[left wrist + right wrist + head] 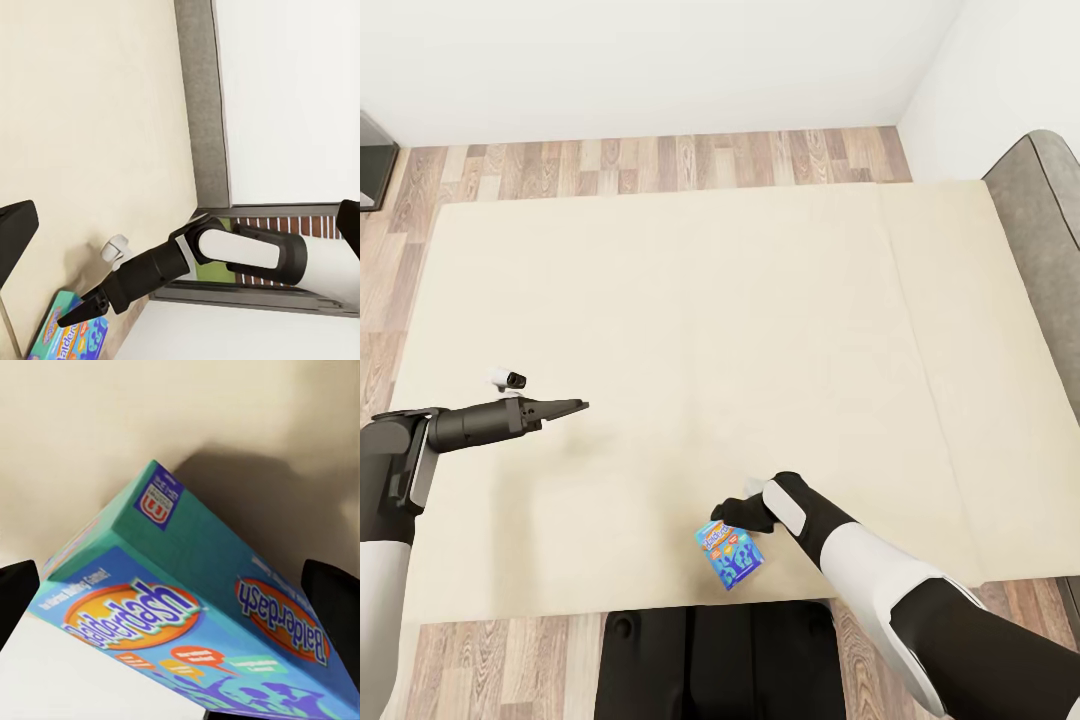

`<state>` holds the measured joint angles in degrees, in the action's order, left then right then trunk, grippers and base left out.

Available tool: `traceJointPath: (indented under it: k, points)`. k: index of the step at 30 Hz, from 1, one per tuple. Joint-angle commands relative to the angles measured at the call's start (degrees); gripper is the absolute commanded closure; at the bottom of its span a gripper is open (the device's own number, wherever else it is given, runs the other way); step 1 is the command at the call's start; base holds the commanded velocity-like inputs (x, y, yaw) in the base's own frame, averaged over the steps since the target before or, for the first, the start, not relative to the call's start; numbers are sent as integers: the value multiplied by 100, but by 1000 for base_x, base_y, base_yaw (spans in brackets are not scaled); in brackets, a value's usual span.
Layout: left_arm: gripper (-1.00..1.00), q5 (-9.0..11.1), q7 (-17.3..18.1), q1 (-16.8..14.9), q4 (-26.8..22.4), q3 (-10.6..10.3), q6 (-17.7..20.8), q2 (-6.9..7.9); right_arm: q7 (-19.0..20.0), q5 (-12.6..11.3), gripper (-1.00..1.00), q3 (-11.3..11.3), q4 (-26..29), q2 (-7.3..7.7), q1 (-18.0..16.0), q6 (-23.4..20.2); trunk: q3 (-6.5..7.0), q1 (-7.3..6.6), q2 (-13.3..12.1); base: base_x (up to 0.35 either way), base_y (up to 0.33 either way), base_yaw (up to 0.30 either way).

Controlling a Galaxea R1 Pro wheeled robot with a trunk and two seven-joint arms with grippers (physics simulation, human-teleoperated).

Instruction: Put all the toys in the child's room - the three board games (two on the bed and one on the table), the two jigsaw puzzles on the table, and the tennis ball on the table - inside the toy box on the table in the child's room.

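Note:
A bright blue board game [729, 556] with orange print sits tilted near the front edge of the beige bed [690, 320]. My right gripper [722, 517] is at its far corner, and its fingers press both sides of the box [187, 607], which casts a shadow on the mattress. The left wrist view also takes in this gripper [81, 309] at the box [71, 334]. Over the mattress to the left, my left gripper [575, 407] hovers open with nothing between its fingers [16, 232].
A grey headboard [1045, 250] runs along the bed's right side. Wood plank floor [660, 160] lies beyond the bed, below a white wall. A dark piece of furniture [372, 160] stands at the far left. My dark base [710, 660] is at the bed's front edge.

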<state>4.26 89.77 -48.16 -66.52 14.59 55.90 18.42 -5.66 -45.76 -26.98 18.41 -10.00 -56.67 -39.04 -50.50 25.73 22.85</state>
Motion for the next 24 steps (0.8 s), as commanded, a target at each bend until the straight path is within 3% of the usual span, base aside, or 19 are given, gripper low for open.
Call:
traceJointPath:
  k: [1,12,20,24]
  points:
    - [-100,-4,23,0,-4,0,61,3,-325,219,-100,-65,-31,0,-2,-24,-6,5,7,0,0,0]
    - [-100,-4,23,0,-4,0,62,3,-179,175,-100,-63,-25,0,-2,-37,-6,5,7,0,0,0]
    - [-100,-4,23,0,-3,0,62,3,757,214,-100,-69,-22,0,-2,-28,-6,5,7,0,0,0]
    - [-100,-4,23,0,-3,0,62,3,905,222,-100,-70,-22,0,-2,-25,-6,5,7,0,0,0]
